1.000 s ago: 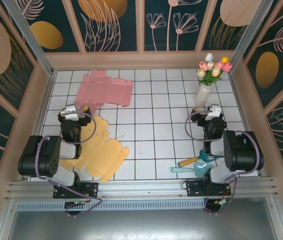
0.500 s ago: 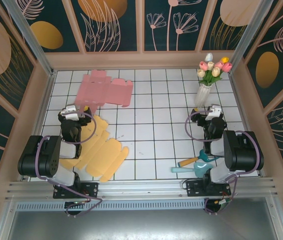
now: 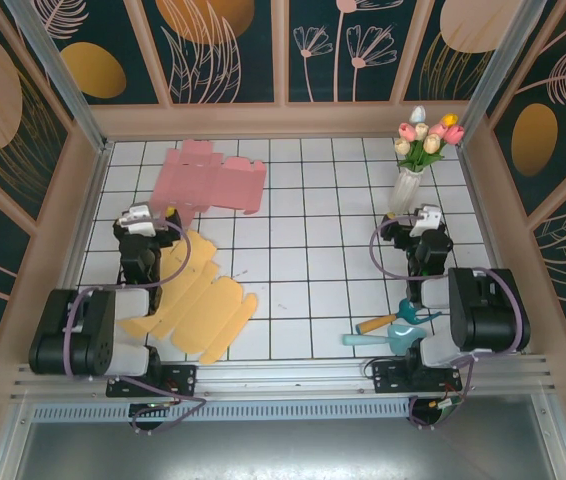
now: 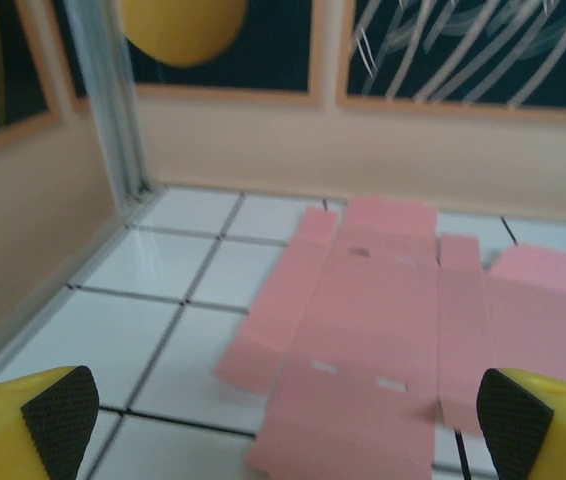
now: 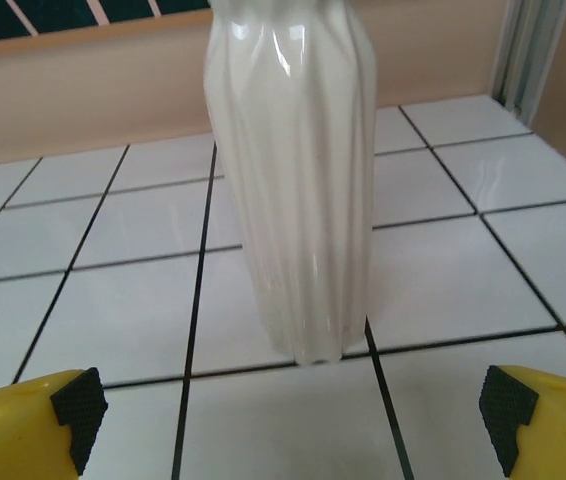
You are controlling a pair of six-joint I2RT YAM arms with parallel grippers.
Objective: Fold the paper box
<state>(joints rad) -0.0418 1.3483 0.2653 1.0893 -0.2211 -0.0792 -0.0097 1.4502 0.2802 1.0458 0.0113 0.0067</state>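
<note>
Toppling is the main hazard: the right gripper (image 5: 283, 425), jaws wide and empty, faces the white vase (image 5: 293, 180) close ahead. The left gripper (image 4: 283, 425), likewise wide and empty, faces the flat pink paper box (image 4: 383, 340) at far left; thin card could slide rather than lift.
</note>
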